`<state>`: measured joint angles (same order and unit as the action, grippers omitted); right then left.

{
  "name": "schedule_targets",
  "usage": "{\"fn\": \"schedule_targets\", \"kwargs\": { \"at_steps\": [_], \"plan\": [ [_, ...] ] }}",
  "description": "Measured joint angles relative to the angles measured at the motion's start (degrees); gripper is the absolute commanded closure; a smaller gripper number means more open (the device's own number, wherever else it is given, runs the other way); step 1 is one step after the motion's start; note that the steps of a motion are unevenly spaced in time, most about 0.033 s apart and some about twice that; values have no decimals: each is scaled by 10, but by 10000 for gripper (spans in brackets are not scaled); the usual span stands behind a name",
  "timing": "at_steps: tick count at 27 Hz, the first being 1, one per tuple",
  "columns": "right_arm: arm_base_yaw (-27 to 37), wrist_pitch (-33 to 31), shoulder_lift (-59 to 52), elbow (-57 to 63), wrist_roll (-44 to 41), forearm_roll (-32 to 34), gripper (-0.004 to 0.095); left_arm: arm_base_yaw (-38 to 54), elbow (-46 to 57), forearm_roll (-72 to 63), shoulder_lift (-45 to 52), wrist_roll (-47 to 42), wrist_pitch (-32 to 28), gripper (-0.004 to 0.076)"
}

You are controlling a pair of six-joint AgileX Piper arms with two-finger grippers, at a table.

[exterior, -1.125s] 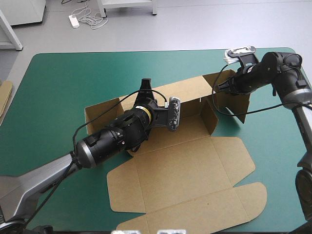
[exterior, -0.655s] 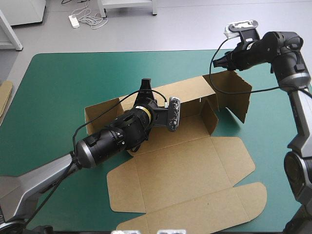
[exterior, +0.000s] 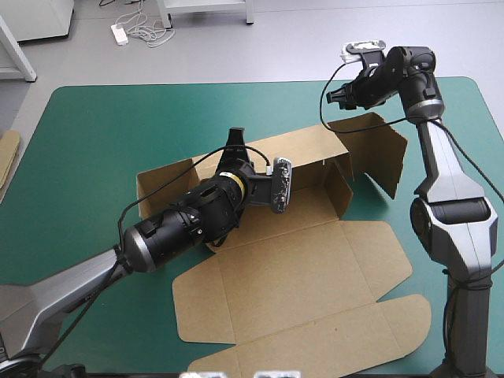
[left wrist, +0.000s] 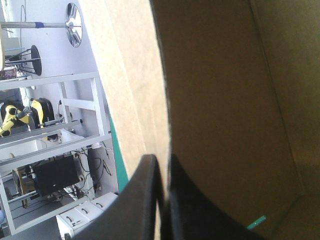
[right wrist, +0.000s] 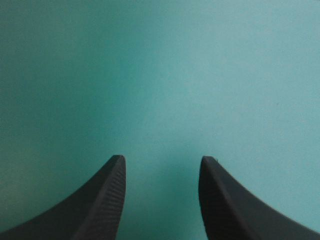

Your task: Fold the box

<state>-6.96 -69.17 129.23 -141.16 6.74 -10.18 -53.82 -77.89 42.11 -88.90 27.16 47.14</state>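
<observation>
Brown box (exterior: 291,260): being held mid-counter (exterior: 94,142), walls partly raised, lid flat on the near side. Far wall is being clamped by left jaws; right jaws are being held apart above bare counter, far right. Judged light, stiff, easily creased; best gripped at flap edges.

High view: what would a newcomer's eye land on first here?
The brown box sits mid-table, half raised: back and side walls up, its lid flat toward the near edge. The left gripper is shut on the back wall, while the right gripper hangs open over the teal-green cover beyond the box's far right corner.
</observation>
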Motion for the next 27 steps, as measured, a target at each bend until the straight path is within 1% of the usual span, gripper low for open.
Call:
{"fn": "schedule_targets", "kwargs": {
  "at_steps": [2,10,14,20,27],
  "plan": [
    [0,-22,6,-1,0,1,471,0,0,0,0,0,1,733],
    [0,-22,-3,4,-5,2,471,0,0,-1,0,0,1,733],
    [0,-22,-29,50,-3,7,473,0,0,0,0,0,1,733],
    [0,-13,-72,131,3,20,501,0,0,-1,0,0,5,733],
    [0,-13,-119,189,15,3,517,-1,0,-2,1,0,9,733]
  ]
}}
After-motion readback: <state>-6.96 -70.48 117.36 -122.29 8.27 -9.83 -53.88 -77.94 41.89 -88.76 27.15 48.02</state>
